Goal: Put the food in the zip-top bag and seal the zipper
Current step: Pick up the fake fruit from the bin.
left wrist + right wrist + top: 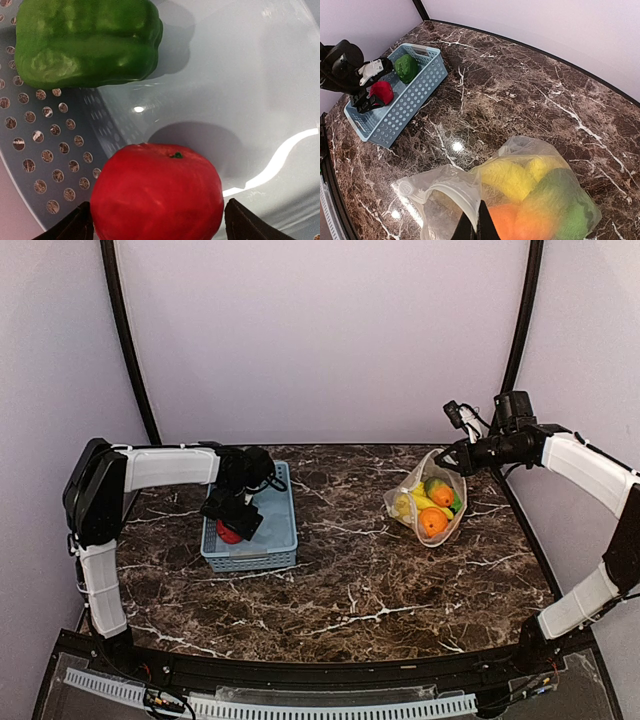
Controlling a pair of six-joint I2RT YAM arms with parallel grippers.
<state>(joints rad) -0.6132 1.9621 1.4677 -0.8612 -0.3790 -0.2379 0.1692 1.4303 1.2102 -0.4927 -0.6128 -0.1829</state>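
Red apple (157, 195) in the basket (285, 540) sits inside the left claw (156, 220) (can't tell if gripped) while the right claw (476, 225) pinches the bag (437, 197) rim, propping it open for loading.

red apple (157, 192), green pepper (87, 42), light-blue basket (275, 540)

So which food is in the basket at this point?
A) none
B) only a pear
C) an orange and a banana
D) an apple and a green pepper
D: only the red apple and the green pepper lie in the basket, as the left wrist and right wrist views both show.
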